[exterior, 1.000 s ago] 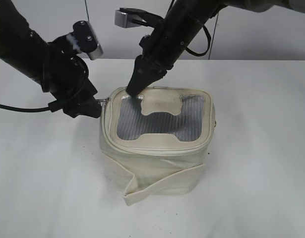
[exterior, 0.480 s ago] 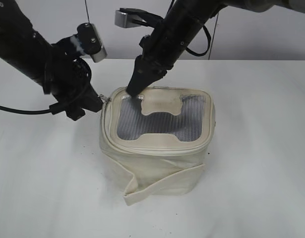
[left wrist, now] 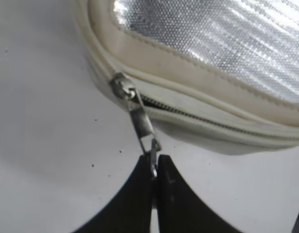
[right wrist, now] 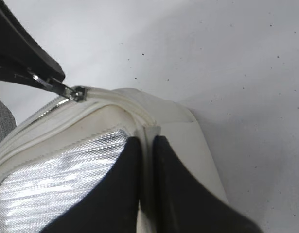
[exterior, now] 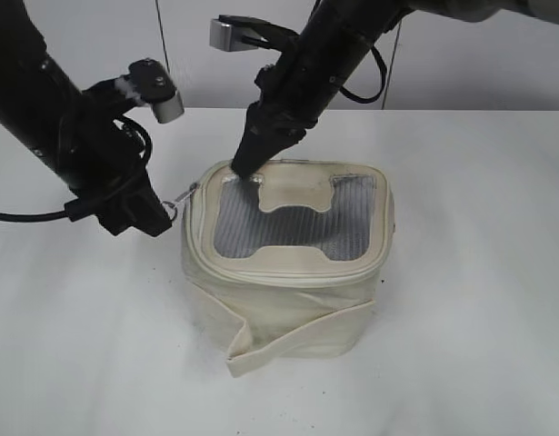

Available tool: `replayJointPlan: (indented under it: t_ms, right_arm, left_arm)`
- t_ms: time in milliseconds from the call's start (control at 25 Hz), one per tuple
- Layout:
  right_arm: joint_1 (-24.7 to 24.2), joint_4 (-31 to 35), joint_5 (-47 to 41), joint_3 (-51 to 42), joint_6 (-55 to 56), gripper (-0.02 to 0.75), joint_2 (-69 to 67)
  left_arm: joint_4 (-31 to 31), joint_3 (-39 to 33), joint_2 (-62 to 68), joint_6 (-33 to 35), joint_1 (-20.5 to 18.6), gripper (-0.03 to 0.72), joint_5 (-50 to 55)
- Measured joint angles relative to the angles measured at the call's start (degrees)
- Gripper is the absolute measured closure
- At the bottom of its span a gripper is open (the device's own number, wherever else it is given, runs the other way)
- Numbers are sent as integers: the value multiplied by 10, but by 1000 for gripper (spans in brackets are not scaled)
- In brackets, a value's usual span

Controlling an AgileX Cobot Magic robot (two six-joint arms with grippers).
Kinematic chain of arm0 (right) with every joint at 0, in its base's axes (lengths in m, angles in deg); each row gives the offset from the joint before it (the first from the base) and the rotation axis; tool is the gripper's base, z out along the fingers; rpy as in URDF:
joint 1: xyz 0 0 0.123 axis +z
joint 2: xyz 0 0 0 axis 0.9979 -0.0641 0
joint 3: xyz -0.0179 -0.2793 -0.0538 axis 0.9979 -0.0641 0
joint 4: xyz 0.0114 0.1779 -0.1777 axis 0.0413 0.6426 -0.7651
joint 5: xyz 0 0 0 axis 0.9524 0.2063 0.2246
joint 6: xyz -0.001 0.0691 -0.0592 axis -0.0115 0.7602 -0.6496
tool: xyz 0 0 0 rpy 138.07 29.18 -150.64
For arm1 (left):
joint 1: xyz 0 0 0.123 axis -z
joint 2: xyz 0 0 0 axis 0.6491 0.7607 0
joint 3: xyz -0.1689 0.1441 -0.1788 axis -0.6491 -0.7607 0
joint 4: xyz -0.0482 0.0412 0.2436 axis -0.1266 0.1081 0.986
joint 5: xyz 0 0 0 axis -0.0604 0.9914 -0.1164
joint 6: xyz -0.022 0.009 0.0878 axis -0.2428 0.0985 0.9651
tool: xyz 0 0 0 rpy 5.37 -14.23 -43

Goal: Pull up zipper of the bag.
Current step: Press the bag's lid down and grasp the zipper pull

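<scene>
The cream-white bag (exterior: 297, 309) stands mid-table, grey mesh window (exterior: 288, 227) on top. The cream zipper track (exterior: 199, 252) runs around its top rim. One silver pull (exterior: 184, 194) sticks out from the bag's back left corner. My left gripper (exterior: 166, 214) is shut on that pull's ring; the left wrist view shows the pull (left wrist: 141, 121) taut between slider and jaws (left wrist: 154, 164), with the track (left wrist: 207, 121) behind it. My right gripper (exterior: 244, 169) is shut, its tips pinching the bag's top trim beside the mesh, as the right wrist view (right wrist: 148, 141) shows.
A loose cream strap (exterior: 288, 341) hangs folded across the bag's front. The white table (exterior: 461, 345) spreads around the bag. A pale wall stands behind. A black cable (exterior: 24, 216) trails from the left arm.
My left gripper has moved down and to the left in the exterior view, and has closed on the pull, which now stretches out from the bag's corner. The right gripper has stayed on the bag.
</scene>
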Motion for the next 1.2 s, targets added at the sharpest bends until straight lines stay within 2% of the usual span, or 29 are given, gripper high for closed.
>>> replayJointPlan:
  t_ms: [800,1080,1200]
  right_arm:
    - [0,-1,-2,0,23,689,0]
    - [0,-2,-2,0,24,690,0]
    - [0,-2,-2,0,25,690,1]
  left_arm:
    - [-30,2,-17,-97,1,691,124]
    - [-54,-29,-50,-115,3,691,142]
    - [-61,-53,-62,-130,17,691,133]
